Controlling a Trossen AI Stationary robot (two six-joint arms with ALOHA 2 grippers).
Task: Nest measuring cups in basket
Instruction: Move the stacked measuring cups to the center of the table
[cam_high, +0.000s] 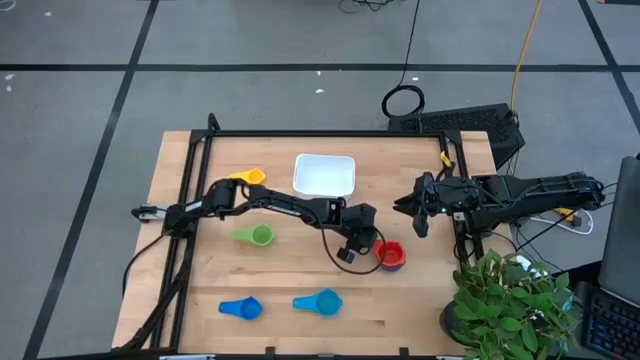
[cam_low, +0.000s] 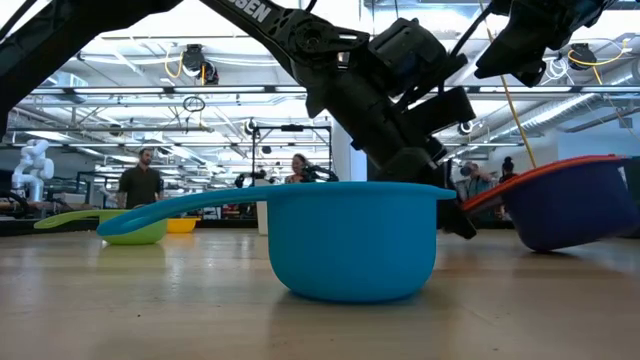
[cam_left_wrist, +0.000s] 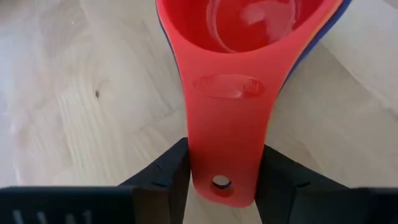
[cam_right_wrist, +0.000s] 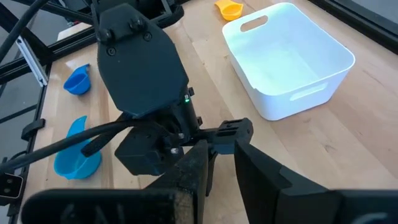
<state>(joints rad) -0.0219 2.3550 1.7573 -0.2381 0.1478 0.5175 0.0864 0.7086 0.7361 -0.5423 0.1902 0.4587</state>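
A red measuring cup (cam_high: 390, 252) sits nested in an orange and a navy cup (cam_low: 570, 210) on the table's right half. My left gripper (cam_high: 368, 247) is closing on the red cup's handle. My right gripper (cam_high: 408, 207) hovers just beyond, toward the right edge, slightly open and empty; it also shows in the right wrist view (cam_right_wrist: 221, 152). The white basket (cam_high: 324, 175) stands at the far middle. Yellow (cam_high: 248, 177), green (cam_high: 255, 236), blue (cam_high: 240, 308) and light blue (cam_high: 320, 301) cups rest on their bases on the table. My left gripper is closing on the red cup's handle at its two side edges, near the free end with the hole (cam_left_wrist: 221, 168), between its two fingers (cam_left_wrist: 168, 180). The fingers lie along the handle. The nested stack is tilted, handle end dipped, the navy cup's base (cam_low: 560, 245) low at the table.
A black frame rail (cam_high: 320, 133) runs along the table's far edge and down its left side. A potted plant (cam_high: 510, 300) stands at the near right corner. Bare wood lies between the basket and the stack. People stand in the room behind.
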